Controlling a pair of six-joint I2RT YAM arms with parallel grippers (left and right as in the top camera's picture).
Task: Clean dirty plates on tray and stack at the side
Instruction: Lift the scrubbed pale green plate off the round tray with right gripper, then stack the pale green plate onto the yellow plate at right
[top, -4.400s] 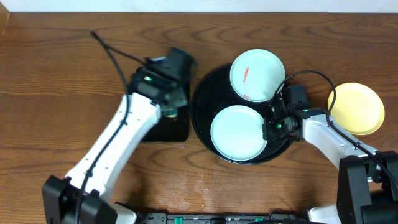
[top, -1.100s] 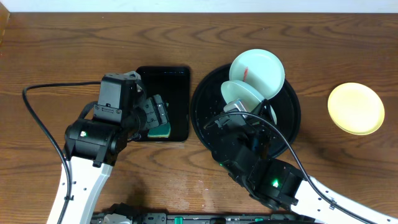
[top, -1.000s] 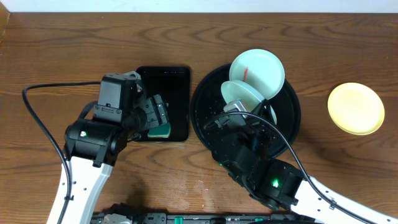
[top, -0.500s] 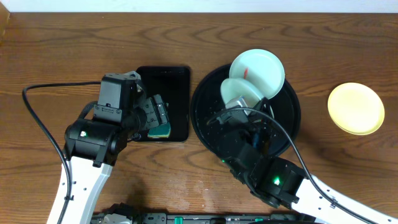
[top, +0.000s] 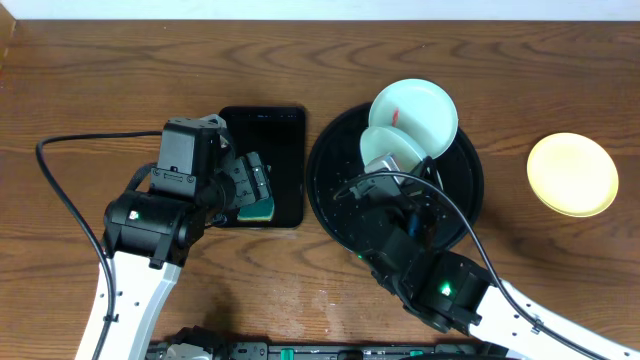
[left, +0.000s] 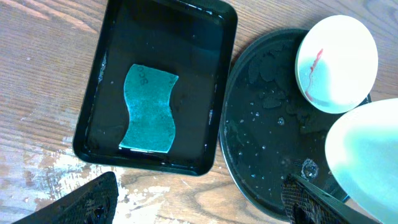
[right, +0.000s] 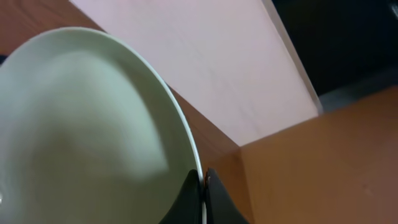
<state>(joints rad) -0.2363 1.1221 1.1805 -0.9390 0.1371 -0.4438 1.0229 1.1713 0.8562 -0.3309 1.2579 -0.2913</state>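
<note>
Right gripper (right: 203, 182): pinched shut on rim of pale plate (right: 81, 137), plate tilted above round black tray (top: 330, 190). Left gripper (left: 199, 202): spread wide, empty, hovering over rectangular tray (left: 186, 43) with blue-green sponge (left: 148, 107) inside. Red-smeared plate (top: 414, 118): at round tray's far rim. Yellow plate (top: 572, 174): on bare table (top: 100, 80), well apart to the right.

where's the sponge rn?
Left wrist view: the sponge lies flat in the rectangular black tray, which sits on the table just left of the round black tray.
</note>
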